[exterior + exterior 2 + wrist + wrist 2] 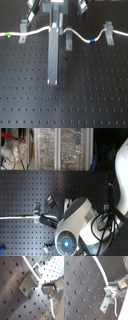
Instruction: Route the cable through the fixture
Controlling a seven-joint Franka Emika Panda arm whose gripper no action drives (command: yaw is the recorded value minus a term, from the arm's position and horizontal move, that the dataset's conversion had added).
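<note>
The long thin white flexible cable snakes across the black perforated board in the first exterior view, its green band near the first exterior view's left and its blue band right of centre. The small narrow upright grey metal fixture stands just beside the broad grey gripper finger. In both wrist views the gripper pinches the cable between closed tips. Only the second exterior view shows the white arm body.
</note>
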